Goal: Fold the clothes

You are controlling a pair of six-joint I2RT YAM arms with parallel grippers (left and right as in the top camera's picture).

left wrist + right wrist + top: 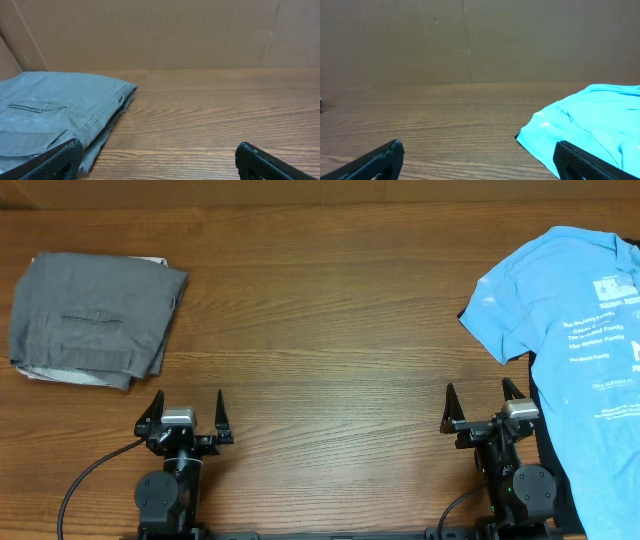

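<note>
Folded dark grey shorts [95, 320] (slit pocket [92, 317] facing up), left gripper [189, 397] and right gripper [478, 389] both spread wide

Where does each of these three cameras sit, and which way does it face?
Overhead: above the table, looking straight down; both arms show, left gripper and right gripper open.
Left wrist: low on the left arm, facing forward toward a cardboard wall; its own fingertips show below.
Right wrist: same on the right arm, own fingertips below.
Shared: overhead and left wrist show the grey shorts; overhead and right wrist the blue T-shirt.
</note>
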